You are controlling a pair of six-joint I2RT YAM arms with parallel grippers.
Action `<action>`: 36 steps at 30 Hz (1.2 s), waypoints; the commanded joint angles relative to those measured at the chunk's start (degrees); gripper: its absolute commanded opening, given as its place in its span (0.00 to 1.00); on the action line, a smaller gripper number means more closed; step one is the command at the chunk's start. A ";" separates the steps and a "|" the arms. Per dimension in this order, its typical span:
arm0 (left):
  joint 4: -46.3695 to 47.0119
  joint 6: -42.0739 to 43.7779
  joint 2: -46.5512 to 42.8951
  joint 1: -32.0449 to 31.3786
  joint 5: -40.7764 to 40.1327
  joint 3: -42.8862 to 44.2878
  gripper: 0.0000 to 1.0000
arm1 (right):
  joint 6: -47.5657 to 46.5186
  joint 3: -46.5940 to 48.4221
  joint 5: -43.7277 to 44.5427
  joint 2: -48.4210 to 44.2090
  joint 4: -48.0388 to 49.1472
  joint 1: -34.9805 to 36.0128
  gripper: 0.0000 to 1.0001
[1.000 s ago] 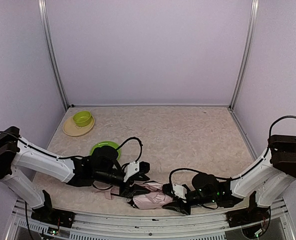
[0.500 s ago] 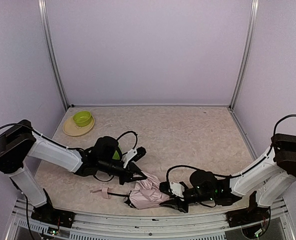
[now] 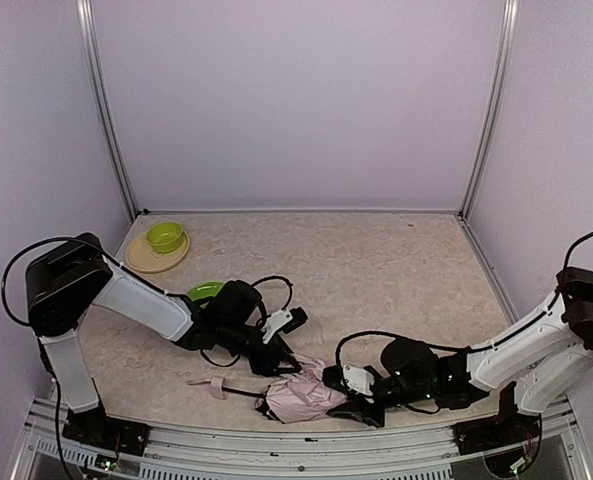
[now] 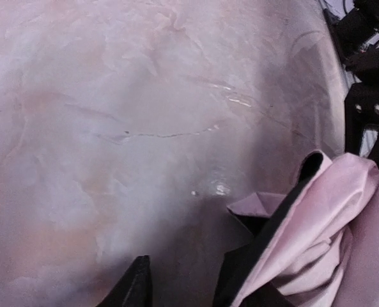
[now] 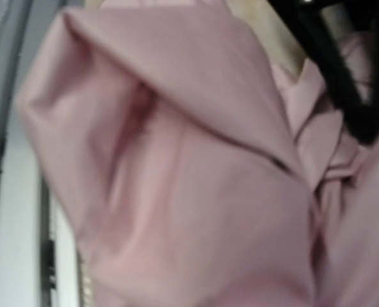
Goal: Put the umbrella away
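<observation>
1. Broadly, the bench (image 3: 376,270) is a pale, marbled beige-pink sheet, glossy enough in the left wrist view to throw small glints.
2. Plain lilac walls (image 3: 296,100) close it in at the back and on both sides. Slim metal posts (image 3: 106,110) stand in the two back corners, and a metal rail (image 3: 306,438) runs along the near edge.
3. The umbrella (image 3: 301,398) lies crumpled at the near edge, about midway between the two arm bases and just inside the rail. Its pink fabric is bunched, with black lining showing at the folds. The thin black shaft (image 3: 241,391) runs left to the small pink handle (image 3: 210,384), which lies flat on the bench.
4. The left arm (image 3: 141,300) reaches low across from the left. The left jaws stand apart at the umbrella's far-left side, with bare bench between them and the fabric just beside one of them.
5. The right arm (image 3: 516,350) lies low along the near edge. The right jaws are at the fabric's right side, and I cannot tell whether they are apart or together, since pink cloth fills the right wrist view.
6. A green plate (image 3: 206,291) shows partly behind the left arm. A green bowl (image 3: 164,236) sits on a beige plate (image 3: 148,262) in the back-left corner.
7. Bare bench stretches across the middle, the back and the right side. The tight spot is the near strip, where the umbrella, both wrists and the rail crowd together.
</observation>
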 commanded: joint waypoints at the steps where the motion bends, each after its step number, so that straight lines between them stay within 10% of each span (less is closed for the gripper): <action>1: -10.73 2.96 -2.44 -1.00 -16.45 0.87 0.54 | 3.38 2.85 -6.71 2.31 -6.07 -1.28 0.00; 9: -9.99 -1.93 -18.13 0.28 -40.44 -0.05 0.90 | 12.52 4.11 -9.89 7.53 -10.94 -4.08 0.00; 16: -11.80 0.18 -29.05 -5.28 -52.89 -3.18 0.99 | 20.61 4.32 -13.53 7.29 -13.87 -7.74 0.00; 25: -10.63 5.68 -35.71 -12.81 -45.64 -5.62 0.95 | 24.08 6.16 -18.99 8.17 -17.02 -9.99 0.00; 30: -14.27 -4.65 -36.89 -1.26 -40.50 -4.38 0.75 | 22.96 5.86 -19.13 6.93 -17.62 -10.08 0.00; 36: -14.56 8.29 -37.05 -10.99 -33.30 -1.91 0.89 | 24.53 7.06 -22.33 7.63 -18.05 -11.17 0.00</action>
